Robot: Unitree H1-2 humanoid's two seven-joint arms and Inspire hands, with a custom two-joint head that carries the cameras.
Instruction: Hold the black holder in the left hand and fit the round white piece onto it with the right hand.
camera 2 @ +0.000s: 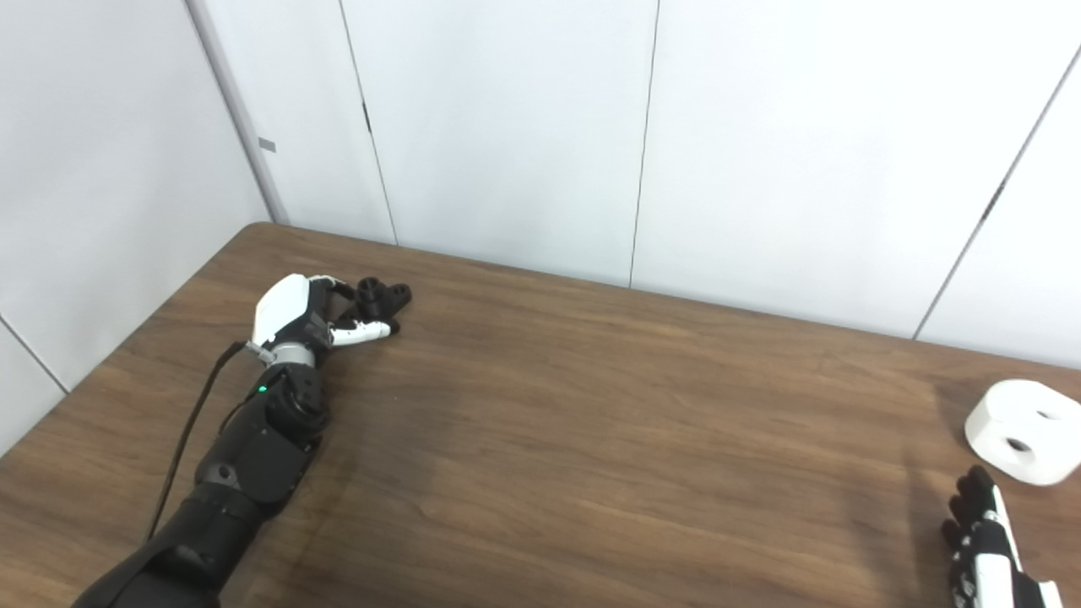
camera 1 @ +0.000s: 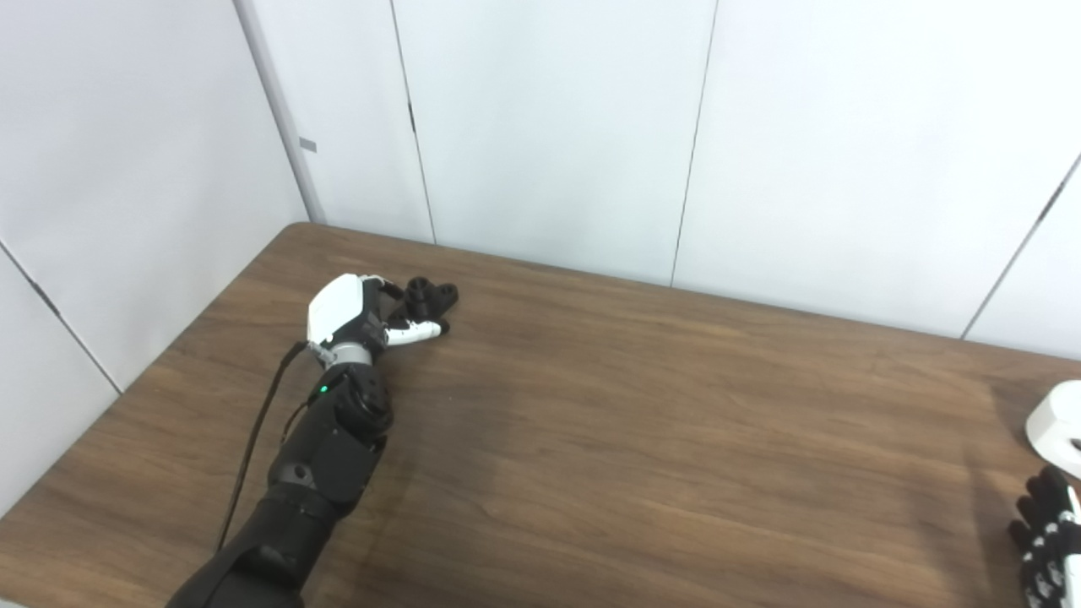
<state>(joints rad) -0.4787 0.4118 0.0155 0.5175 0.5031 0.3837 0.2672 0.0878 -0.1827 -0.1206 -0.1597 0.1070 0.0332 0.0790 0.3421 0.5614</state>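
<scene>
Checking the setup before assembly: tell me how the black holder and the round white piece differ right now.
The black holder is dark, irregular and lies far left, at the left hand, whose fingers are curled about it. The round white piece is white, a thick disc with holes, and sits far right, untouched, just beyond the right hand. Both rest on the table.

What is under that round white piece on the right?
The round white piece lies flat on the brown table. Its underside is hidden. The right hand waits beside it.
</scene>
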